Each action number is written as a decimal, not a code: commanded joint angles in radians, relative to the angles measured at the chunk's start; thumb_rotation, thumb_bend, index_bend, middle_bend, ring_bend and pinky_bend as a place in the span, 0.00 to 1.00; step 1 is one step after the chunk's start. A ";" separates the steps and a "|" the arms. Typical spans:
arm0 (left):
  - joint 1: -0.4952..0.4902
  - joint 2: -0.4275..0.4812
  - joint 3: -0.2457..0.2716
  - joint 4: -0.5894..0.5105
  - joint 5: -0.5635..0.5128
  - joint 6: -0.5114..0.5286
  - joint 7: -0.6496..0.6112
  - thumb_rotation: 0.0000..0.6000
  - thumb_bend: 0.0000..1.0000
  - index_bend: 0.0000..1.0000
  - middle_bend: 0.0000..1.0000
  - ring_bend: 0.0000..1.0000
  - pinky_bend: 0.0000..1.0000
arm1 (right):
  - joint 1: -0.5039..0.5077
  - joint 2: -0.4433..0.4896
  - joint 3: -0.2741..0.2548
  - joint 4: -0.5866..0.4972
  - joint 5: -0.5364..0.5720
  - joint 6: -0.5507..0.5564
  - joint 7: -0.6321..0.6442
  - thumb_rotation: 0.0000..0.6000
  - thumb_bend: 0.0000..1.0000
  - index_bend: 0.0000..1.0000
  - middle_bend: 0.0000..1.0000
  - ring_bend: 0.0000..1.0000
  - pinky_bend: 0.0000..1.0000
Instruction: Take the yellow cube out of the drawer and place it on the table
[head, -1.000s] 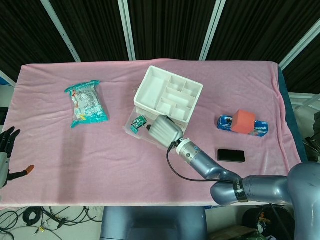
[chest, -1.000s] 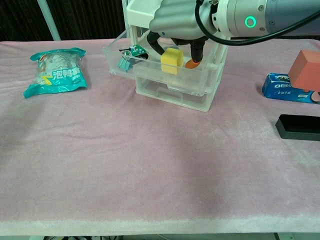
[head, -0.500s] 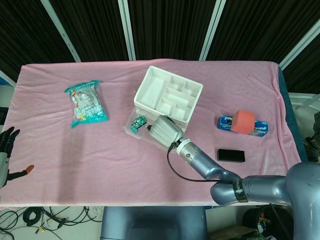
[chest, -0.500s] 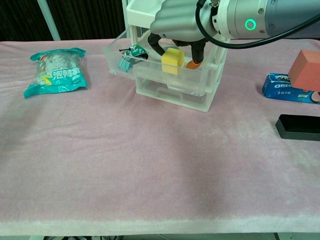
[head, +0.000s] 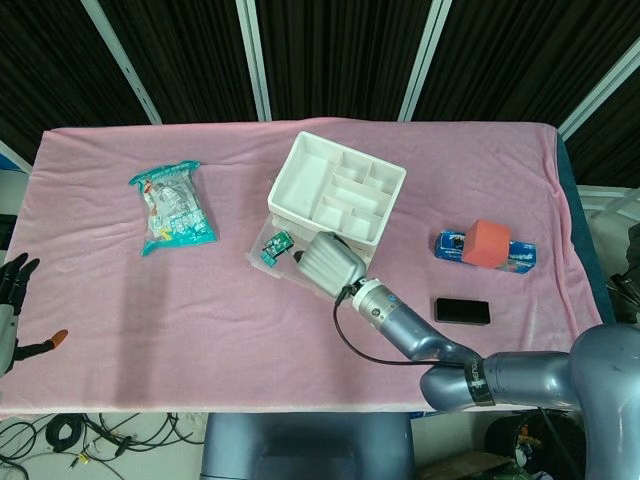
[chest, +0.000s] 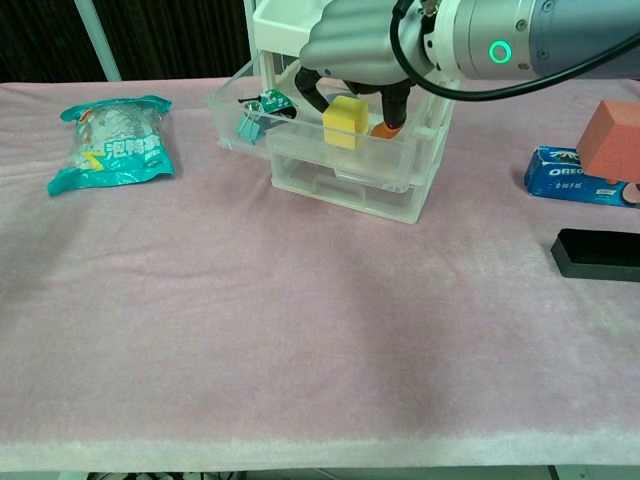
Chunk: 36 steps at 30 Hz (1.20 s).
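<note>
Barely shifted: your right hand (chest: 355, 45) stays over the open drawer (chest: 330, 150), fingers curled around the yellow cube (chest: 341, 122) inside, near the table's (chest: 300, 350) far edge.
Toward the right edge, a blue pack (chest: 575, 177) reads "OREO"; your left hand (head: 10, 300) hangs spread off the left edge.

a yellow cube (chest: 346, 122) is seen in the chest view inside the open upper drawer (chest: 335, 150) of a clear plastic unit. it sits upright, slightly turned, near the drawer's front wall and right of centre. the drawer is pulled out toward the near side. in the head view the cube is hidden.
</note>
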 joint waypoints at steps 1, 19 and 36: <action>0.000 0.000 0.000 0.000 0.000 -0.001 0.000 1.00 0.00 0.00 0.00 0.00 0.00 | -0.001 0.000 -0.003 0.001 -0.002 0.000 -0.001 1.00 0.18 0.43 1.00 1.00 0.89; 0.001 -0.005 -0.002 0.006 0.000 0.007 0.010 1.00 0.00 0.00 0.00 0.00 0.00 | -0.007 0.051 0.021 -0.070 -0.038 0.040 0.012 1.00 0.26 0.54 1.00 1.00 0.88; 0.007 -0.007 0.003 0.007 0.012 0.022 0.018 1.00 0.00 0.00 0.00 0.00 0.00 | -0.171 0.452 0.038 -0.429 -0.285 0.220 0.122 1.00 0.26 0.55 1.00 1.00 0.88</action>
